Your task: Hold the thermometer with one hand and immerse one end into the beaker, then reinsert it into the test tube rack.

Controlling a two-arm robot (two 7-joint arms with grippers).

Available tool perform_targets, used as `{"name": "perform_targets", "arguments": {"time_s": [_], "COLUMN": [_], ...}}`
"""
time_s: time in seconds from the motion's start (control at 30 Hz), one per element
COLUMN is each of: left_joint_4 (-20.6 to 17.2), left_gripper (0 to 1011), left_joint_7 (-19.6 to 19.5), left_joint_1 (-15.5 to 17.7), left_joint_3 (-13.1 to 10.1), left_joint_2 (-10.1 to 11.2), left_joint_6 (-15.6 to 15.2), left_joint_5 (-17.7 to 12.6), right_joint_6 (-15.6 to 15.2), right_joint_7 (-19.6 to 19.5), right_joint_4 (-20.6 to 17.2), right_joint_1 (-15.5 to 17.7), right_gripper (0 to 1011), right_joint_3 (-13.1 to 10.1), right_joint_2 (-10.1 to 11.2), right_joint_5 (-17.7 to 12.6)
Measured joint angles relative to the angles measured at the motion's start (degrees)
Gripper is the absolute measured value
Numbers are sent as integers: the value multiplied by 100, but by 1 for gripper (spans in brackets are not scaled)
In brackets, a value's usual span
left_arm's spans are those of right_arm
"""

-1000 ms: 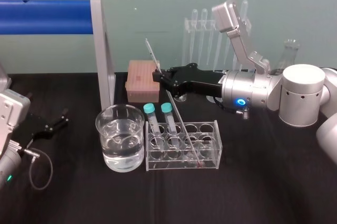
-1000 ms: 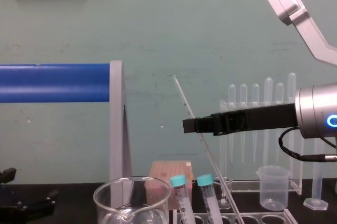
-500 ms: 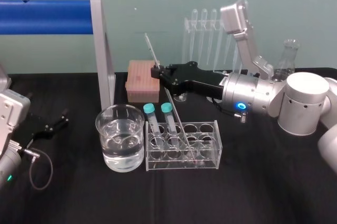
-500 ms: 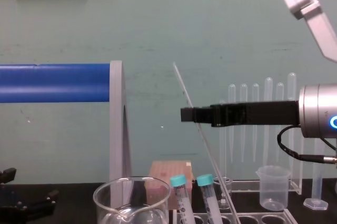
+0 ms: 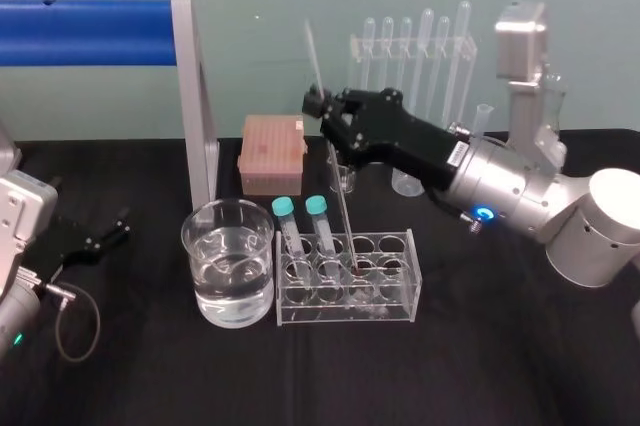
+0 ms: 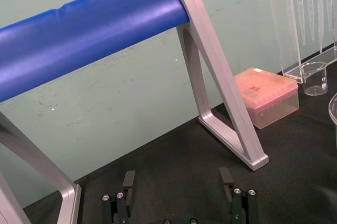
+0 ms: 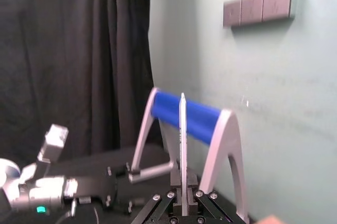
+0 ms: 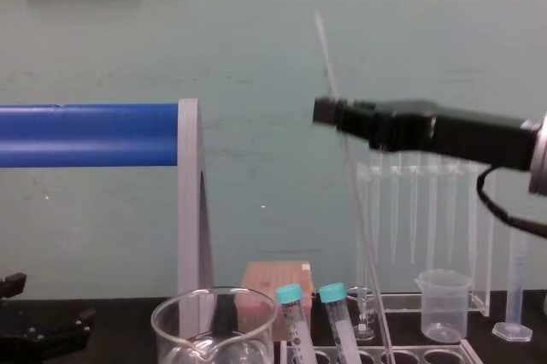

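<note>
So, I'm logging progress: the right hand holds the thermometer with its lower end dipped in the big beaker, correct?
Not quite. In the head view the right hand holds the thermometer, but its lower end is at the test tube rack, beside the beaker, not in it. The left hand lies parked.

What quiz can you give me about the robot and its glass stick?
1. True or false: the right gripper has its jaws shut on the thermometer.
2. How many teal-capped tubes stand in the rack? A one, B two, C four.
3. Fill in: the thermometer's lower end is at the ___, not in the beaker. (The left gripper sits parked at the far left, jaws open.)
Key: 1 true; 2 B; 3 rack.
</note>
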State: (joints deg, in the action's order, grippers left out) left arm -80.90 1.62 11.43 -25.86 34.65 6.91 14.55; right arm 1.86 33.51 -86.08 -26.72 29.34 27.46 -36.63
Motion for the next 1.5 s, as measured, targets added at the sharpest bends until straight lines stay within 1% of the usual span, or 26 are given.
{"name": "perform_targets", "arguments": {"time_s": [0.07,0.23,0.27,0.33,0.37,0.43,0.47,0.5,0.53,0.6,0.67,0.7,0.77,0.83,0.93,1.03,1.13,1.2,1.23,1.27,1.5], "left_joint_4": [0,0,0,0,0,0,0,0,0,0,0,0,0,0,0,0,0,0,0,0,0], "left_gripper": [1008,1008,1008,1008,1008,1008,1008,1008,1008,1008,1008,1008,1008,1008,1008,1008,1008,1008,1008,1008,1008], "left_joint_7": [0,0,0,0,0,0,0,0,0,0,0,0,0,0,0,0,0,0,0,0,0], "left_joint_1": [0,0,0,0,0,0,0,0,0,0,0,0,0,0,0,0,0,0,0,0,0], "left_joint_3": [0,0,0,0,0,0,0,0,0,0,0,0,0,0,0,0,0,0,0,0,1], "left_joint_2": [0,0,0,0,0,0,0,0,0,0,0,0,0,0,0,0,0,0,0,0,0], "left_joint_6": [0,0,0,0,0,0,0,0,0,0,0,0,0,0,0,0,0,0,0,0,0], "left_joint_5": [0,0,0,0,0,0,0,0,0,0,0,0,0,0,0,0,0,0,0,0,0], "right_joint_6": [136,219,227,242,251,254,254,254,253,251,238,238,202,197,189,197,151,87,87,98,116], "right_joint_7": [35,74,91,129,167,210,253,253,294,336,424,424,508,540,693,806,878,934,965,1034,1262], "right_joint_4": [-118,-344,-388,-420,-427,-420,-389,-389,-346,-308,-190,-190,-67,-34,138,314,421,564,653,838,1409], "right_joint_1": [84,125,97,11,-94,-220,-370,-370,-513,-637,-877,-877,-1060,-1102,-1242,-1315,-1366,-1414,-1430,-1441,-1442], "right_gripper": [57,57,57,57,57,57,57,57,57,57,57,57,57,57,57,57,57,57,57,57,57], "right_joint_3": [-118,-375,-432,-484,-513,-519,-519,-519,-499,-472,-368,-368,-240,-207,-62,40,112,189,228,307,597], "right_joint_2": [-6,-62,-83,-113,-150,-191,-232,-232,-279,-322,-426,-426,-544,-579,-754,-893,-966,-1021,-1047,-1090,-1186], "right_joint_5": [-79,-351,-434,-501,-550,-582,-613,-613,-633,-654,-674,-674,-716,-737,-867,-986,-1098,-1178,-1189,-1190,-1110]}}
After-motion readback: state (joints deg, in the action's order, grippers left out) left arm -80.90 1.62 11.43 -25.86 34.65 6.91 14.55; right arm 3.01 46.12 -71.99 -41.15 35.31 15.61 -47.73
